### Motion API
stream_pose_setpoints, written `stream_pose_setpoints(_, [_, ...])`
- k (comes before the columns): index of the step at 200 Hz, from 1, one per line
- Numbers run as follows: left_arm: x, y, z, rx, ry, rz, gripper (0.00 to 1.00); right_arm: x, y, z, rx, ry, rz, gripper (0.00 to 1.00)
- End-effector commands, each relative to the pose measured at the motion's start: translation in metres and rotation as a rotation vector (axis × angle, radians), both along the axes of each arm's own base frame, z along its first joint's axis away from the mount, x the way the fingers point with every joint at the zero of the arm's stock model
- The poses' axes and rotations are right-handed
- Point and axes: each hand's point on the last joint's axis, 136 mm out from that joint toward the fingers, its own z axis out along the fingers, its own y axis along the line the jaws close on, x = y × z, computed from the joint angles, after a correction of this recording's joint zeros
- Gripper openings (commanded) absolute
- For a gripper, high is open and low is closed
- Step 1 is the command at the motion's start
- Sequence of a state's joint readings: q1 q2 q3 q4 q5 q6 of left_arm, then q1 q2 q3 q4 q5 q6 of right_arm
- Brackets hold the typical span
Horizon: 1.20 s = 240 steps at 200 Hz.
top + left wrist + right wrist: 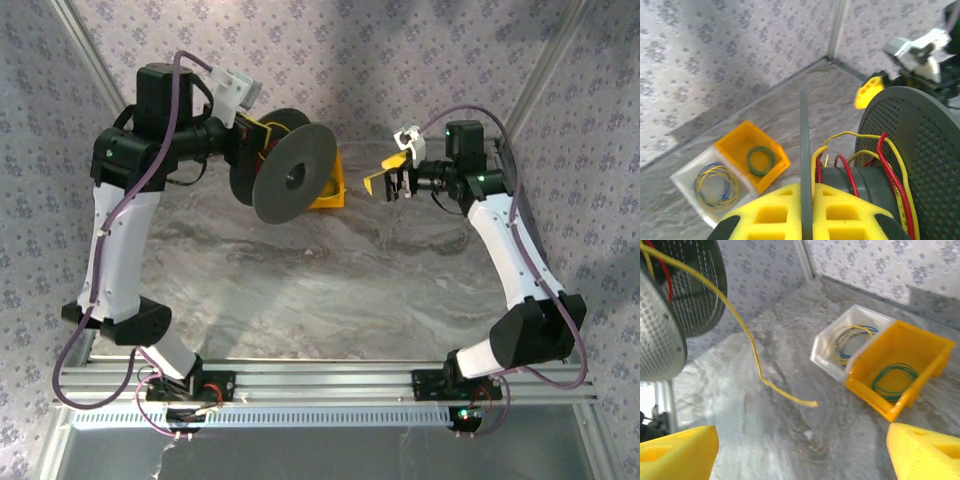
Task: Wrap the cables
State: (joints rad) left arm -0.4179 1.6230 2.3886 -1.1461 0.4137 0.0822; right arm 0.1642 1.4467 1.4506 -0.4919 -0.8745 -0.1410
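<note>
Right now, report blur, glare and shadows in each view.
Top external: soft, even light, slightly soft focus; the spool reads as a dark disc. Left wrist: the near yellow pads are blurred, the orange bin behind them soft. Right wrist: glare washes the spool's near flange pale; the yellow cable is fairly sharp.

Left gripper (805, 212) clamped on the spool's (920, 145) flange.
Yellow and red cables (893, 165) wrap its hub; an orange bin (732, 142) holds a green coil (760, 160), a white bin (682, 176) a yellow-blue coil (715, 184).
</note>
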Motion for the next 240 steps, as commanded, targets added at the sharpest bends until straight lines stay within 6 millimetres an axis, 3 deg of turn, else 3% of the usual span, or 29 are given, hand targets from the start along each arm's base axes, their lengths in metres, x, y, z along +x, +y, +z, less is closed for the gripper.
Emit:
stream_pose_setpoints(1, [-0.017,-0.012,0.041,-0.149,-0.064,-0.101,0.0,-0.005,0.012,0.017,0.118,0.013,0.074,0.91])
stream_pose_setpoints(69, [-0.025,-0.01,0.065,-0.226,-0.101,-0.125,0.0,0.01,0.036,-0.025,0.127,0.161,0.085,0.92])
stream_pose_setpoints(132, [-0.021,-0.007,0.069,-0.24,-0.109,-0.109,0.0,0.009,0.036,-0.042,0.134,0.199,0.074,0.73])
stream_pose_setpoints(156, [-0.02,-0.007,0.069,-0.243,-0.107,-0.109,0.0,0.008,0.034,-0.042,0.144,0.195,0.064,0.6])
stream_pose_setpoints(173, [-0.019,-0.007,0.068,-0.244,-0.104,-0.107,0.0,0.008,0.033,-0.041,0.149,0.194,0.061,0.44])
stream_pose_setpoints(240, [-0.018,-0.008,0.066,-0.253,-0.099,-0.11,0.0,0.007,0.028,-0.038,0.155,0.181,0.043,0.09])
